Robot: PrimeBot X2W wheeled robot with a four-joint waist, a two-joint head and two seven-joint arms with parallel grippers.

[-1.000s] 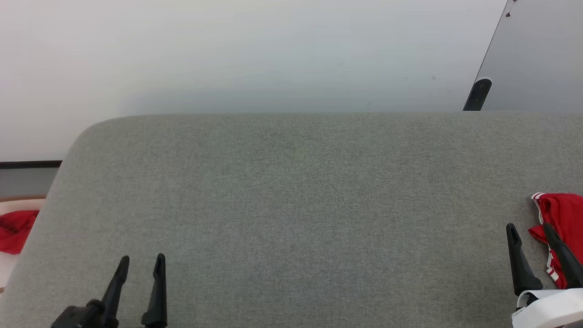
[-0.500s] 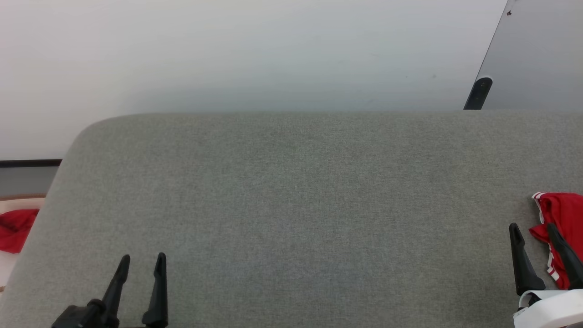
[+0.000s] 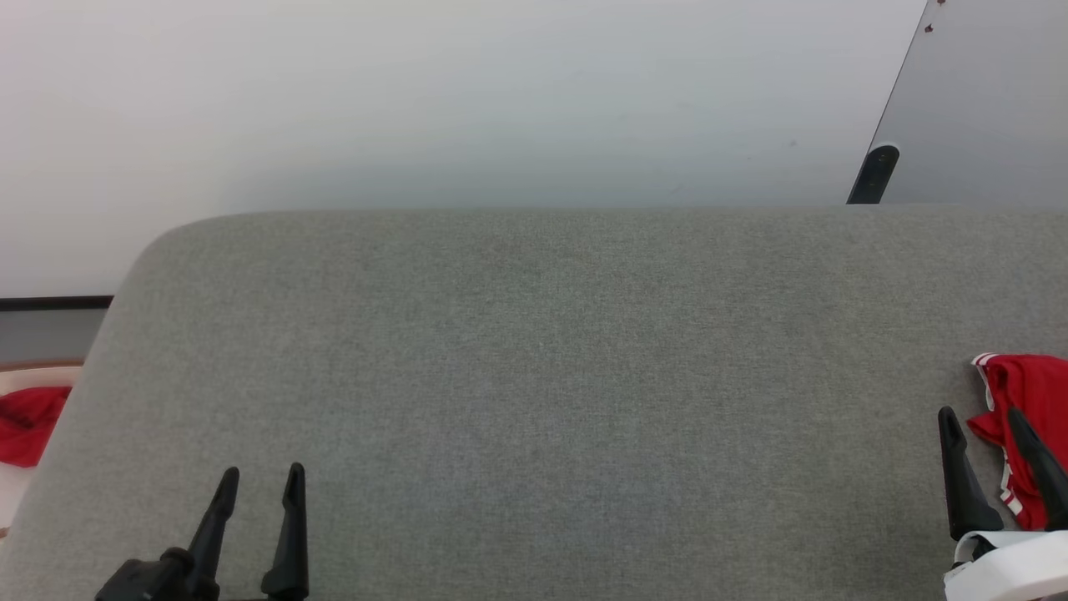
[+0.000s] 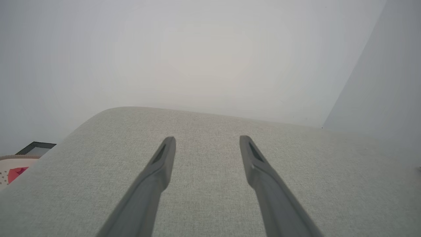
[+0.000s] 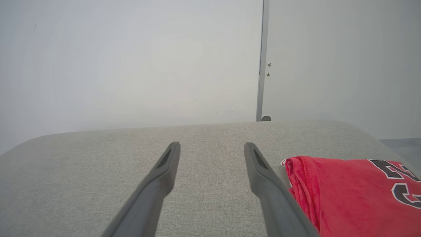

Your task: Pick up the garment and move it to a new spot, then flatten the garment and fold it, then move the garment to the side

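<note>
The garment (image 3: 1030,392) lies at the tabletop's (image 3: 542,376) right edge, cut off by the frame. From the right wrist, its black number is only partly visible. The right gripper (image 3: 980,415) sits just left of it with its jaws spread and empty. One finger overlaps the cloth, but hovers above without touching it. The left gripper (image 3: 263,472) hovers at the near left, jaws spread. A red cloth lump (image 3: 25,426) shows past the left edge, half hidden.
</note>
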